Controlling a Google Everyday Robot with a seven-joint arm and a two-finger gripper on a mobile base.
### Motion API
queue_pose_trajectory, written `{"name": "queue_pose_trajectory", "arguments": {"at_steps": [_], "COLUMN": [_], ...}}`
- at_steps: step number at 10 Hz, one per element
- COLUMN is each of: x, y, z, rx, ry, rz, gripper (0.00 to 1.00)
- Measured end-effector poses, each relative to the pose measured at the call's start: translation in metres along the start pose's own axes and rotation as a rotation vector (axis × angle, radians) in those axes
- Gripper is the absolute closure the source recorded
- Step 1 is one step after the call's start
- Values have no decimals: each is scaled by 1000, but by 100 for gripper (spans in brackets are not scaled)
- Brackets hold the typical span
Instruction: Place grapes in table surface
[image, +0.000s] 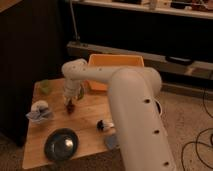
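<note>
Camera view: white gripper (70, 102) tight around knobbly dark-red grapes (70, 107), low over flat light-brown wooden table surface (91, 113).

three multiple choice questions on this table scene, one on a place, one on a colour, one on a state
1. Where is the gripper?
A) raised high above the table
B) low over the table surface, at the grapes
C) down by the floor

2. What colour is the tray at the table's back edge?
A) blue
B) green
C) orange-yellow

3. What state is the gripper in?
A) shut on the grapes
B) wide open, nothing near it
C) out of view

Answers:
1 B: the arm bends down above the wood, with its tip at the dark red bunch.
2 C: the tray's walls show orange-yellow.
3 A: the gripper is closed, with the bunch at its tip.
</note>
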Motion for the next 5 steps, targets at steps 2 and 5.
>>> {"name": "queue_pose_trajectory", "arguments": {"at_steps": [2,5], "x": [-4,-1], "y": [-4,-18], "z": [-37,-86], "rx": [-11,0], "ry": [-43,-100], "rz": [1,2], "gripper": [100,100]}}
